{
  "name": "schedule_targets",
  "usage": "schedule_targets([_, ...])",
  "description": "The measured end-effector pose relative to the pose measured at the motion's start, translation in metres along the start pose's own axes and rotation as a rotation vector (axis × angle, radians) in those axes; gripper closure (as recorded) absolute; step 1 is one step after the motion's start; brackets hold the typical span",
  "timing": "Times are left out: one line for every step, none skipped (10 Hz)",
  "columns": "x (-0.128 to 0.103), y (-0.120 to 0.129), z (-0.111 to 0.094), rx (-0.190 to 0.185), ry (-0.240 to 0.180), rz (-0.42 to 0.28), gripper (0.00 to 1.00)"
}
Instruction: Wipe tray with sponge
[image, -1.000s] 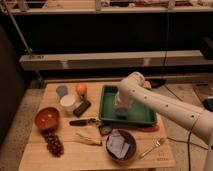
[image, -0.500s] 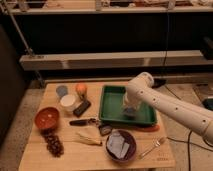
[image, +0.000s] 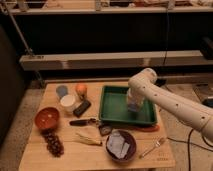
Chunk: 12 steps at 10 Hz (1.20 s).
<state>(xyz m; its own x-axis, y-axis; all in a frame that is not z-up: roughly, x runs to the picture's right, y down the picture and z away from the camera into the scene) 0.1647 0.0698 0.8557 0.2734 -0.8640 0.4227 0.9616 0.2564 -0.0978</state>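
Green tray (image: 116, 107) right of centre on the wooden table (image: 35, 150), gripper (image: 133, 106) down over its right side with the sponge hidden beneath and grasp impossible to tell, orange (image: 81, 89), white cup (image: 68, 102) and red bowl (image: 47, 117) off left, dark bowl (image: 120, 145) and fork (image: 152, 147) nearer.
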Motion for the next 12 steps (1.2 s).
schedule_targets([0.006,-0.004,0.002,0.001,0.004,-0.001,0.79])
schedule_targets([0.011,-0.006,0.003,0.003,0.005,-0.002,0.79])
schedule_targets([0.014,-0.011,0.005,0.008,0.006,-0.007,0.79])
schedule_targets([0.014,-0.019,0.007,0.016,0.004,-0.017,0.79])
schedule_targets([0.012,-0.036,0.012,0.036,-0.006,-0.039,0.79])
schedule_targets([0.008,-0.05,0.017,0.054,-0.019,-0.059,0.79])
schedule_targets([0.005,-0.06,0.02,0.072,-0.031,-0.074,0.79])
schedule_targets([-0.004,-0.077,0.027,0.102,-0.058,-0.112,0.79])
schedule_targets([-0.012,-0.088,0.03,0.124,-0.075,-0.137,0.79])
schedule_targets([-0.016,-0.093,0.031,0.138,-0.083,-0.154,0.79])
schedule_targets([-0.023,-0.095,0.03,0.153,-0.091,-0.173,0.79])
schedule_targets([-0.031,-0.096,0.027,0.168,-0.098,-0.191,0.79])
